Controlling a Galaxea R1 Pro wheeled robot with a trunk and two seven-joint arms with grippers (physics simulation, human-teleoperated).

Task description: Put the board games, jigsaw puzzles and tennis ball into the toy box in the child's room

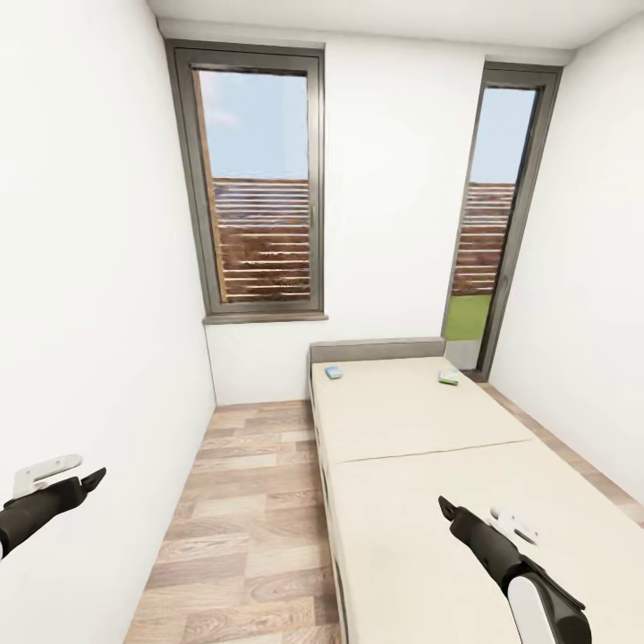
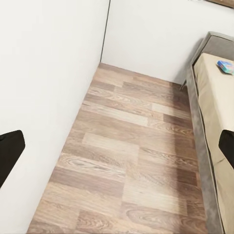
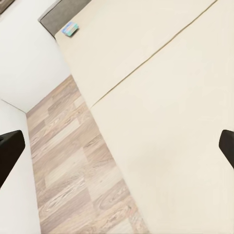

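Note:
Two small board games lie on the beige bed (image 1: 420, 447) near its grey headboard: a blue one (image 1: 334, 372) towards the floor side and a green one (image 1: 449, 377) towards the glass door. The blue game (image 2: 225, 66) is also in the left wrist view, and again (image 3: 70, 29) in the right wrist view. My left gripper (image 1: 67, 478) hangs open by the left wall, its black fingers (image 2: 9, 151) wide apart over the floor. My right gripper (image 1: 478, 517) is open above the foot end of the mattress, fingers (image 3: 9, 151) spread, holding nothing.
A narrow strip of wooden floor (image 1: 250, 501) runs between the white left wall (image 1: 89, 313) and the bed. A window (image 1: 259, 206) sits in the far wall and a tall glass door (image 1: 492, 241) at the far right corner.

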